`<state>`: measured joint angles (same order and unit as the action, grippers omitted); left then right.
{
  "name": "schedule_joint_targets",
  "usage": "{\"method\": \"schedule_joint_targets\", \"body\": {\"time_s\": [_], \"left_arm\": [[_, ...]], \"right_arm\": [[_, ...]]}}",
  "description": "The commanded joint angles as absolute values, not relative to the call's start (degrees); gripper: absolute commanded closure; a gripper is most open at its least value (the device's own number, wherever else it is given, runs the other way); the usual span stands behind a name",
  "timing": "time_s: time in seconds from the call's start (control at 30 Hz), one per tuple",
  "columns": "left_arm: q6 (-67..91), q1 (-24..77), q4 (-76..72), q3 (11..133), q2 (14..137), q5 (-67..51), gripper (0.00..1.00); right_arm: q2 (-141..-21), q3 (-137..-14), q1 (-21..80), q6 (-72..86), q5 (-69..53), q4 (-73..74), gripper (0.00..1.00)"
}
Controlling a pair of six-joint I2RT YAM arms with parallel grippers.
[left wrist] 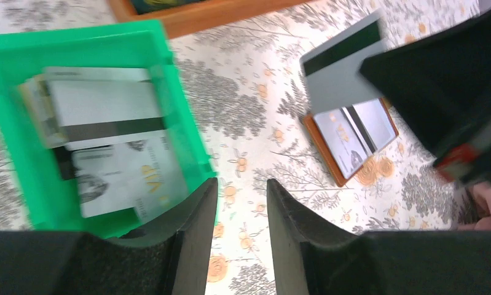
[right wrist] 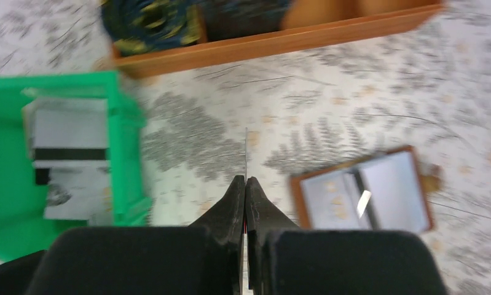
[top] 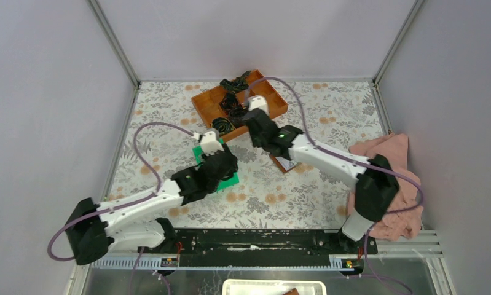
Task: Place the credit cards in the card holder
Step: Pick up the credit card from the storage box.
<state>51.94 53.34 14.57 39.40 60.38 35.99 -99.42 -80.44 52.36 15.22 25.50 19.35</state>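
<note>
Credit card (left wrist: 344,70) nipped in your right pincer (right wrist: 246,182) may twist and miss the card holder (right wrist: 361,189); left pincer (left wrist: 241,200) hangs half-open, empty.

gold "VIP" lettering on pale card (left wrist: 126,178) in green tray (left wrist: 12,160), no other text legible

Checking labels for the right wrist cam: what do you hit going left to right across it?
In order: green tray holding stacked credit cards → held credit card, edge-on in the shut right gripper → open card holder. The orange tray spans the top, so left out.
</note>
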Motion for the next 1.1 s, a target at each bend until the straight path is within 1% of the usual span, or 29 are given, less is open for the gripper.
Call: {"method": "schedule_joint_targets", "body": {"time_s": [0.0, 0.17, 0.27, 0.33, 0.43, 0.53, 0.63, 0.7, 0.87, 1.07], "left_arm": [[48.8, 56.2, 5.4, 44.9, 69.6, 33.9, 0.58], [49.0, 57.2, 0.3, 48.7, 80.1, 29.6, 0.59], [48.1, 57.2, -1.3, 51.1, 84.5, 27.5, 0.58], [45.4, 56.8, -3.1, 51.8, 84.9, 26.3, 0.55], [42.0, 55.1, -8.3, 48.7, 81.9, 22.9, 0.49], [40.9, 52.2, -18.2, 40.3, 74.6, 16.4, 0.39], [39.2, 49.8, -28.9, 31.8, 68.6, 9.0, 0.34], [37.3, 49.3, -33.8, 28.6, 66.7, 3.5, 0.32], [35.3, 49.1, -39.9, 27.0, 66.9, -8.5, 0.32], [34.5, 48.6, -42.5, 27.2, 67.5, -18.8, 0.33]], "right_arm": [[-90.4, -75.1, 45.5, 13.9, 29.6, 19.2, 1.0], [-85.4, -70.8, 39.1, 13.1, 26.6, 21.1, 1.0], [-82.3, -69.0, 37.5, 12.8, 22.4, 23.3, 1.0], [-79.4, -67.9, 37.0, 13.1, 17.3, 24.7, 1.0], [-74.9, -66.0, 36.8, 14.0, 10.7, 26.4, 1.0], [-70.6, -63.8, 36.8, 14.5, 7.1, 28.1, 1.0], [-66.7, -61.4, 36.8, 15.3, 1.4, 29.7, 1.0], [-64.1, -59.3, 36.8, 16.7, -3.8, 29.4, 1.0], [-58.6, -54.8, 36.8, 19.5, -15.6, 27.6, 1.0], [-56.4, -52.2, 36.8, 21.0, -22.4, 27.1, 1.0]]}}
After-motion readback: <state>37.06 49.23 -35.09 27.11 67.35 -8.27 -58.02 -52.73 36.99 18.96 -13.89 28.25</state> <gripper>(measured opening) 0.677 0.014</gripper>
